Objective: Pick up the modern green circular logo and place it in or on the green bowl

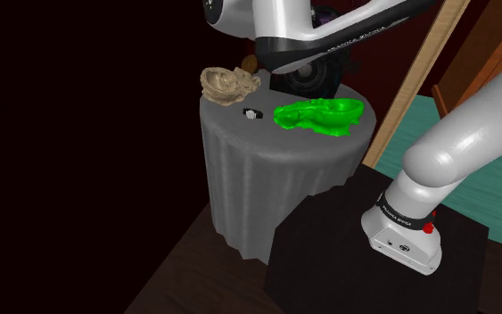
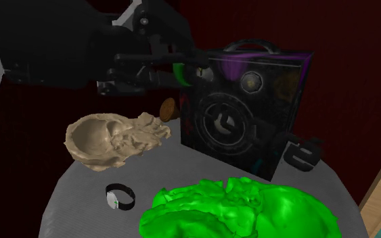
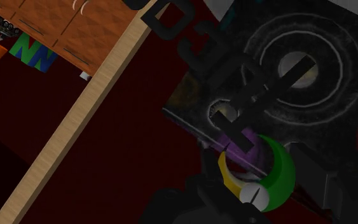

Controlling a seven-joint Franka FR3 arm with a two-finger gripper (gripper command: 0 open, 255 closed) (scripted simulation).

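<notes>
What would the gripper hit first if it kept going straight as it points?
The black box: the gripper, holding the green logo, points at its patterned face near the top edge. The gap looks small, but depth is unclear.
</notes>
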